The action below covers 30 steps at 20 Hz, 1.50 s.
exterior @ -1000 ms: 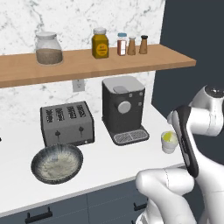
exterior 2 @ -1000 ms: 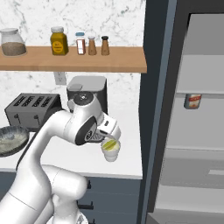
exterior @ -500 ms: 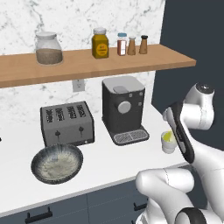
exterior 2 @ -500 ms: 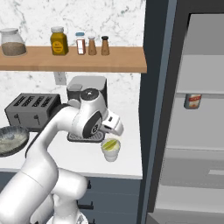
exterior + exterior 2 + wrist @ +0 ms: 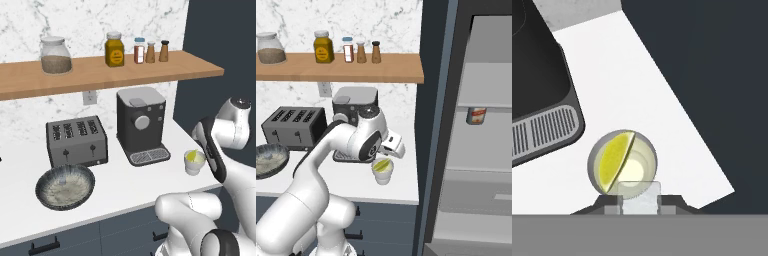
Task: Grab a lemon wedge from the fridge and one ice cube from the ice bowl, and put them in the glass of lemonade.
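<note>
No legible text, label or number on the shelf jars, the can or the appliances.

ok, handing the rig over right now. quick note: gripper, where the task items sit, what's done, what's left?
Gripper: shut on the ice cube, held right above the glass of lemonade.
Glass: on the white counter, right of the coffee machine, near the counter's end by the fridge.
Lemon wedge: already in the glass, leaning against its wall.
Ice bowl: on the counter in front of the toaster.
Fridge: door open.
Done: wedge in, cube picked.
Left: release the cube into the glass, probably after lowering a little, then pull back.
</note>
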Available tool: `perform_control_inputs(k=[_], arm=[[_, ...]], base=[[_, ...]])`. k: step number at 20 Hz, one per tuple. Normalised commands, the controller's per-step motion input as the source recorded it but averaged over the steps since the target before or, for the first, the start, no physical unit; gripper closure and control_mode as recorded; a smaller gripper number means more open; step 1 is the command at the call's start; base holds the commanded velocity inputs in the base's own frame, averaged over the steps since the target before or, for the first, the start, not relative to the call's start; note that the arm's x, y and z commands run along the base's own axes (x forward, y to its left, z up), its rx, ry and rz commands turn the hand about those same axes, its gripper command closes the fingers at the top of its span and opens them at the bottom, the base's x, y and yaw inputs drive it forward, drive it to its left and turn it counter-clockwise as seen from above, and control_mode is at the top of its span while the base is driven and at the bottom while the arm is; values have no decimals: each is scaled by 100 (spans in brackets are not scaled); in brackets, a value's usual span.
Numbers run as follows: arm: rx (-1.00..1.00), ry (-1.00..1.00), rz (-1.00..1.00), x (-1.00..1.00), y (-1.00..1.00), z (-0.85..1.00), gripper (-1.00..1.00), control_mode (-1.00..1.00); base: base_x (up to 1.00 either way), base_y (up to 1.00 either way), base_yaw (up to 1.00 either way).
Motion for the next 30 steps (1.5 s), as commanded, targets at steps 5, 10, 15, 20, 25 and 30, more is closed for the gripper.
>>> perform_control_inputs(k=[5, 10, 15, 20, 25, 30], arm=[[0, 0, 0, 8, 16, -7, 100, -100], [0, 0, 0, 3, 1, -15, 100, -100], [0, 0, 0, 14, 0, -27, 100, -100], [0, 0, 0, 7, 0, -30, 100, -100], [0, 0, 0, 1, 0, -1, 100, -100], [0, 0, 0, 13, 0, 0, 100, -100]], base=[[0, 0, 0], [0, 0, 0], [0, 0, 0], [0, 0, 0], [0, 0, 0], [0, 0, 0]])
